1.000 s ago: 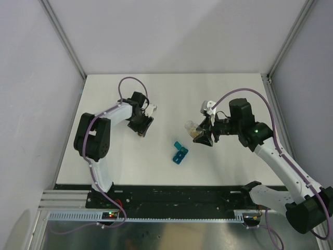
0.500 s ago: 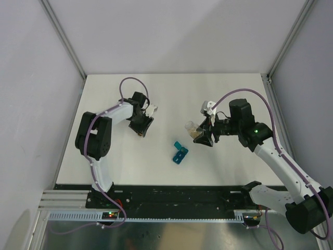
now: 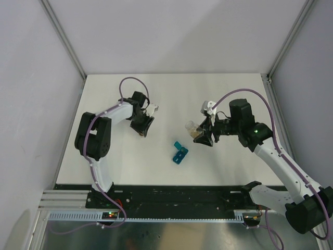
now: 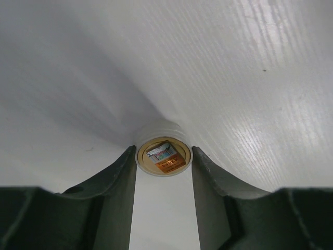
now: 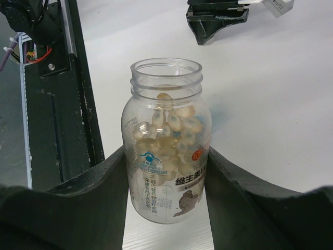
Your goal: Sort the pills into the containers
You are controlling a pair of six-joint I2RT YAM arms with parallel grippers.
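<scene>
The teal-blue strip of containers (image 3: 180,152) lies on the white table (image 3: 229,94) between the arms, one lid standing open; no loose pills show on the table. My right gripper (image 3: 202,136) is shut on a clear, uncapped pill bottle (image 3: 192,128), tilted toward the left. In the right wrist view the bottle (image 5: 166,130) sits between my fingers (image 5: 104,198), holding several pale pills. My left gripper (image 3: 141,128) points down at the table, left of the strip. In the left wrist view its fingertips (image 4: 130,161) press both sides of a round white bottle cap (image 4: 164,156) with a tan inside.
Grey walls close in the table at the back and both sides. A black rail (image 3: 171,195) runs along the near edge. The left gripper's dark fingers (image 5: 216,23) show at the top of the right wrist view.
</scene>
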